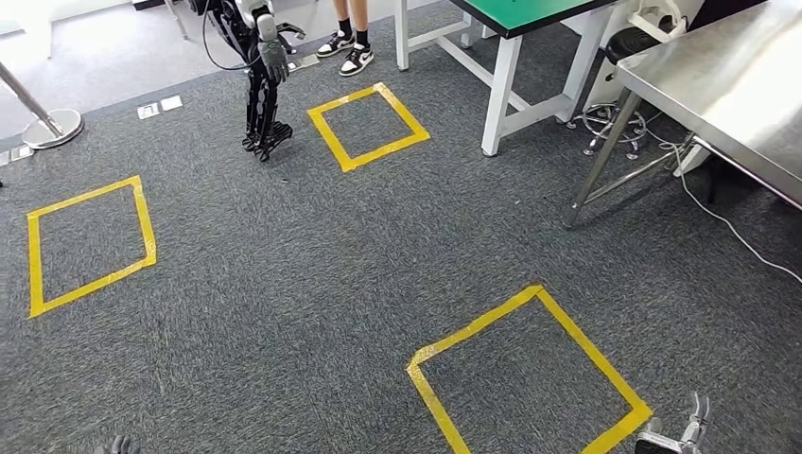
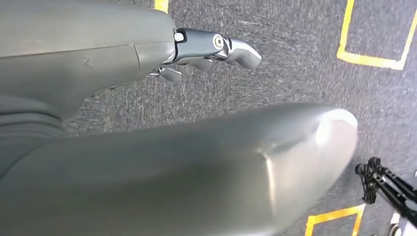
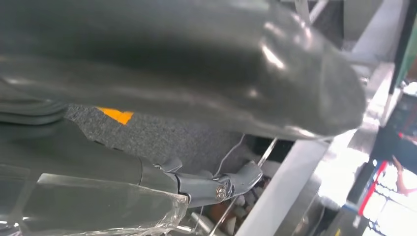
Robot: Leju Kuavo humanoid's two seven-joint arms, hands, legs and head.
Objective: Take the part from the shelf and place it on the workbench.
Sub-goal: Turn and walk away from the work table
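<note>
Looking down on grey carpet (image 1: 284, 284) marked with yellow tape squares (image 1: 530, 378), beside a shiny steel table (image 1: 728, 85). Hanging the left hand (image 2: 196, 46) low, fingers apart, holding nothing. Wearing a clear, crinkled plastic film on the right hand (image 3: 196, 187); not gripping anything with it.

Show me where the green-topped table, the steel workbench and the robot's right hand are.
green-topped table (image 1: 530, 11): head view, on the green surface near its front edge.
steel workbench (image 1: 728, 90): head view, on the bare metal top.
right hand (image 1: 683, 432): head view, on the hand's fingers at the bottom edge.
</note>
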